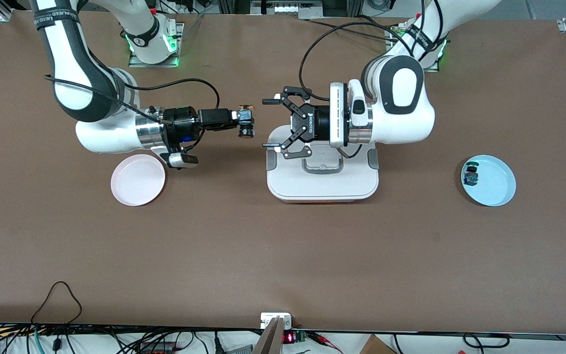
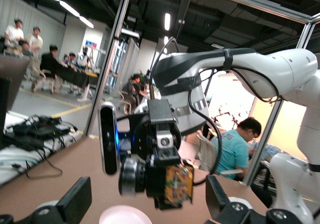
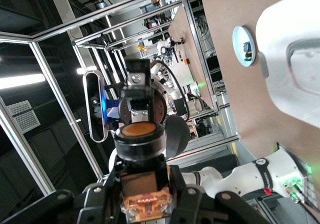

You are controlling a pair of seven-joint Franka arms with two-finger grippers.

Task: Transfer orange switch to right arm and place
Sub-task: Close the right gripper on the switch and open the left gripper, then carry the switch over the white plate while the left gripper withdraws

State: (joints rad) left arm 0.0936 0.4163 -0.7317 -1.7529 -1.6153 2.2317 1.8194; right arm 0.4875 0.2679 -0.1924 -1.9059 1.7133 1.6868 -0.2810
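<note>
Right gripper [image 1: 246, 120]: we have it clamped on the orange switch [image 1: 246, 132], held in the air facing the left gripper.
Left gripper [image 1: 275, 124]: jaws spread, clear of the switch.
Next: we'd lower it gently onto the pink plate [image 1: 138, 179].

The orange switch [image 1: 246, 129], a small black cylinder with a round orange cap, is clamped in the right arm's gripper [image 1: 246, 119], in the air above the table.
</note>
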